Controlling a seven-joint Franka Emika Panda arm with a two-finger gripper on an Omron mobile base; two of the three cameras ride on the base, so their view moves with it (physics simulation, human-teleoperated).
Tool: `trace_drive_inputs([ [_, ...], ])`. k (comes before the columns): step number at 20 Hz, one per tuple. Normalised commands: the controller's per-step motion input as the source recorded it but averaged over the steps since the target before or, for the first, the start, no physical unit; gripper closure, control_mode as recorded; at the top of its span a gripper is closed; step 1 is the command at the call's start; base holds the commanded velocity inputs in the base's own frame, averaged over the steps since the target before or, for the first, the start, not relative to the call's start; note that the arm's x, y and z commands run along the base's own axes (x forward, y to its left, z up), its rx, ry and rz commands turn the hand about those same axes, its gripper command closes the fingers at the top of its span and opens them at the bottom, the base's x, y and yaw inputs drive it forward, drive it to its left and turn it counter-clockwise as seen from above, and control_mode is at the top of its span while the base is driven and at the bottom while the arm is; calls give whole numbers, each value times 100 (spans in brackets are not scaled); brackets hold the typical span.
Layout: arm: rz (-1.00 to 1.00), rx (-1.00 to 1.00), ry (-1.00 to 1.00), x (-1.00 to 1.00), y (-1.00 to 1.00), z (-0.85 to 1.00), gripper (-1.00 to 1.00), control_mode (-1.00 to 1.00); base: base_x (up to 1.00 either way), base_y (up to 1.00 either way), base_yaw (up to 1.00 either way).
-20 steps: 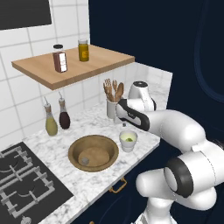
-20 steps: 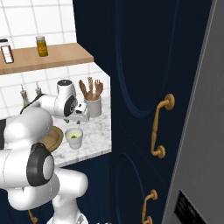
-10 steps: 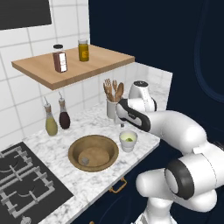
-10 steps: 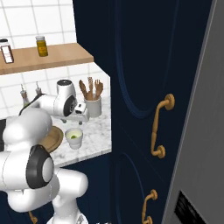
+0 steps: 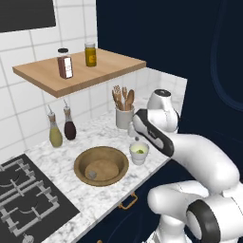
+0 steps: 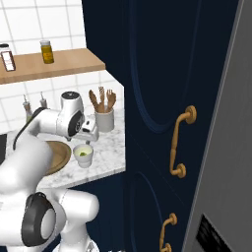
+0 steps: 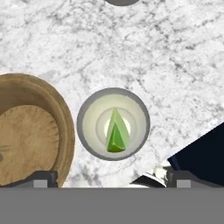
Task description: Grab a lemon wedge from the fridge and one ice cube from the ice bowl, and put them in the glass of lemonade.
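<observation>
- Comparing with a second before, little had shifted: the arm stayed above the glass of lemonade (image 5: 139, 153), bowl and bottles unmoved.
- Gripper (image 7: 111, 175) stood spread wide, holding nothing; its fingertips (image 7: 43, 177) sat at 8 and 4 o'clock of the glass in the hand view.
- Hand view showed the lemon wedge (image 7: 116, 132) lying inside the glass.
- Left base view showed the ice cube (image 5: 92, 175) in the ice bowl (image 5: 101, 164), at 8 o'clock of the glass.
- Right base view showed the fridge (image 6: 224, 147) at 3 o'clock.

lemon wedge (image 7: 116, 133) in glass (image 7: 113, 124) | ice cube (image 5: 91, 175) in bowl (image 5: 101, 165)
</observation>
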Motion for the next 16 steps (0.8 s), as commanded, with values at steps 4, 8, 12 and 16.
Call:
trace_drive_inputs([
  [4, 0, 10, 0, -55, -20, 33, -100, -100, 0, 0, 0],
  [8, 0, 10, 0, -98, -22, 7, -100, -100, 0, 0, 0],
  [12, 0, 10, 0, -100, -13, 15, -100, -100, 0, 0, 0],
  [16, 0, 6, 0, -95, -6, 30, -100, -100, 0, 0, 0],
])
